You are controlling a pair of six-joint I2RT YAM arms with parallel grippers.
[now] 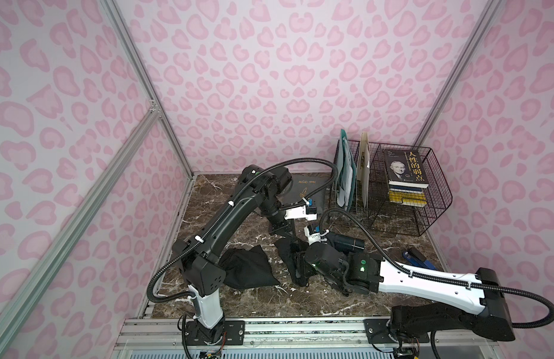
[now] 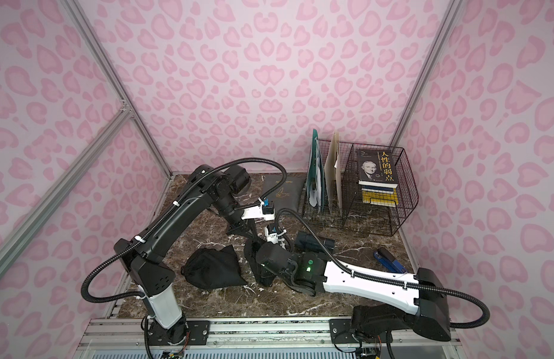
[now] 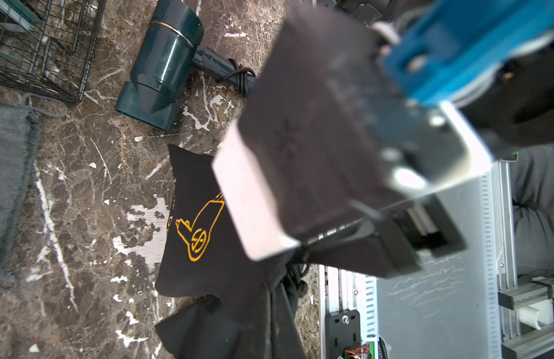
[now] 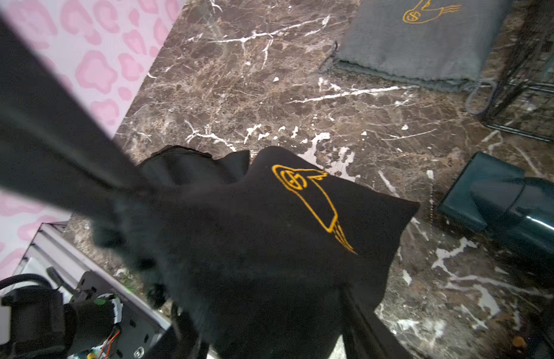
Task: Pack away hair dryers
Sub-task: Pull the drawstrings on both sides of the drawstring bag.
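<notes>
Notably, glossy dark-teal plastic hair dryer [image 3: 164, 62]: rigid, slippery (take the handle). Left gripper [image 3: 279, 248] pinches black fabric pouch [image 3: 207, 264]; right gripper [image 4: 238, 245] state unclear.

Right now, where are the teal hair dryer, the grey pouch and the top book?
teal hair dryer [image 3: 164, 59]: left wrist view, barrel.
grey pouch [image 4: 409, 46]: right wrist view, plain fabric.
top book [image 1: 406, 169]: in a top view, front cover.
</notes>
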